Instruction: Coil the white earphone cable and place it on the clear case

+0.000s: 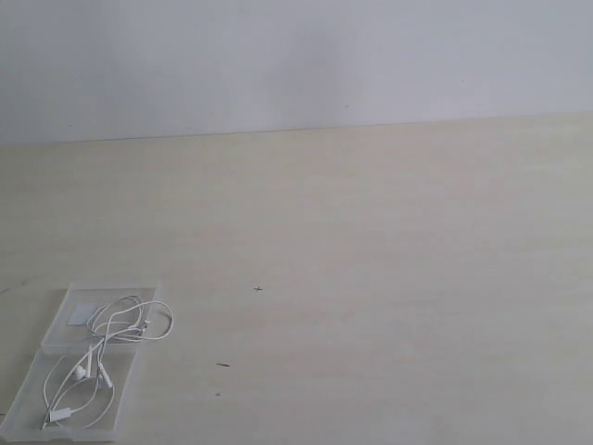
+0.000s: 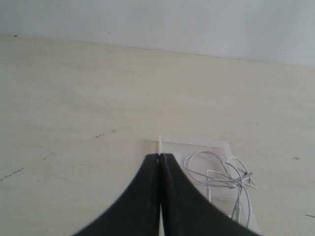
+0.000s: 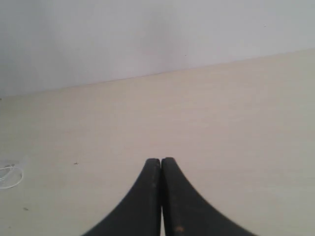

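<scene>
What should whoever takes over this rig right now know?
Left gripper: shut, holding nothing, close to the clear case.
Right gripper: shut, holding nothing, over bare table, well away from the case.
The white earphone cable lies in loose loops across both halves of the open case, at the near left of the exterior view.
Done: cable is on the case.
Left: one loop hangs past the case's edge onto the table. The coil looks loose, so it probably wants tidying.
</scene>
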### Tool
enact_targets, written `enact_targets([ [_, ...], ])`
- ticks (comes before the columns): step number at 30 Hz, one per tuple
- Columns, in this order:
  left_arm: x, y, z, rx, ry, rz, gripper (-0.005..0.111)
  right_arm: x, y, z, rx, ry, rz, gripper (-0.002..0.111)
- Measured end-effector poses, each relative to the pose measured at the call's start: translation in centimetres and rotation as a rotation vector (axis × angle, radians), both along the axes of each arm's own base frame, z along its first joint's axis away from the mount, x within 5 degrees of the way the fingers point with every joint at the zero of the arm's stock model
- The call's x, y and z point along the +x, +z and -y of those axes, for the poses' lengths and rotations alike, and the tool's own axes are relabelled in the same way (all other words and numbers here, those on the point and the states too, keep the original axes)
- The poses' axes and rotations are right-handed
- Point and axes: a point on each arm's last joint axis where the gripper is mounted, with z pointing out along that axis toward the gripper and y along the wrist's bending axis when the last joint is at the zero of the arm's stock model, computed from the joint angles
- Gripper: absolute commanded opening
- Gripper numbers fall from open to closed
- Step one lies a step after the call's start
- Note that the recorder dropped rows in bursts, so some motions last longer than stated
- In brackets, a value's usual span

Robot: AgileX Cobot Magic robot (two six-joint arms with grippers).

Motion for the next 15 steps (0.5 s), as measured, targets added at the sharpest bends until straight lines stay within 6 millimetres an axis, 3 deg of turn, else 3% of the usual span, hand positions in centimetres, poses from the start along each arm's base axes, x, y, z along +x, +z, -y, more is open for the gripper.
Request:
enact_targets([
  [15, 0.00, 0.00, 0.00, 0.000, 0.000, 0.000, 0.000, 0.16, -0.04, 0.65, -0.016, -0.119, 0.000, 0.001],
])
